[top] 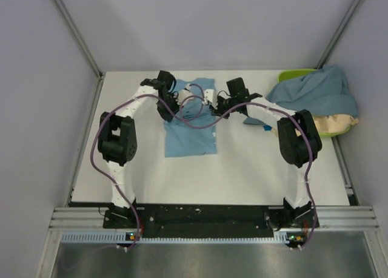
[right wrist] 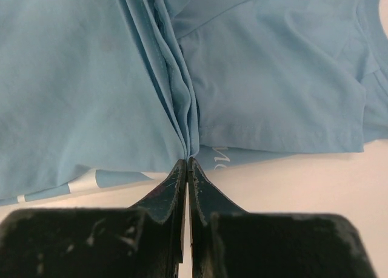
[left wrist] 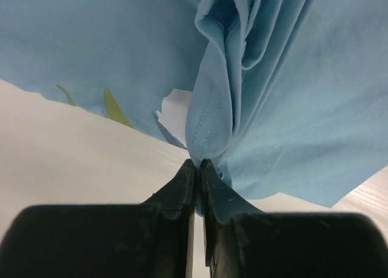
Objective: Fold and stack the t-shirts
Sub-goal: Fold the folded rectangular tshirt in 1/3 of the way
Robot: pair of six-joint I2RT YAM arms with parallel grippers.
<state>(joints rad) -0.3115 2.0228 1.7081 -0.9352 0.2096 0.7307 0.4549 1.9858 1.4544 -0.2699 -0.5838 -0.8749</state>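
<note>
The light sky-blue t-shirt [top: 191,135] lies partly folded at the middle of the table. My left gripper [top: 168,111] is shut on a bunched fold of it [left wrist: 209,132], lifted off the table. My right gripper [top: 212,108] is shut on a pleated edge of the same shirt [right wrist: 182,126]; white lettering shows under that fold. The slate-blue t-shirt [top: 318,91] is heaped on the lime-green tray [top: 292,75] at the far right, over the beige t-shirt [top: 341,124].
Purple cables loop from both arms across the shirt's far part. A small blue scrap [top: 254,121] lies right of the right gripper. Grey walls close in the table on the left, back and right.
</note>
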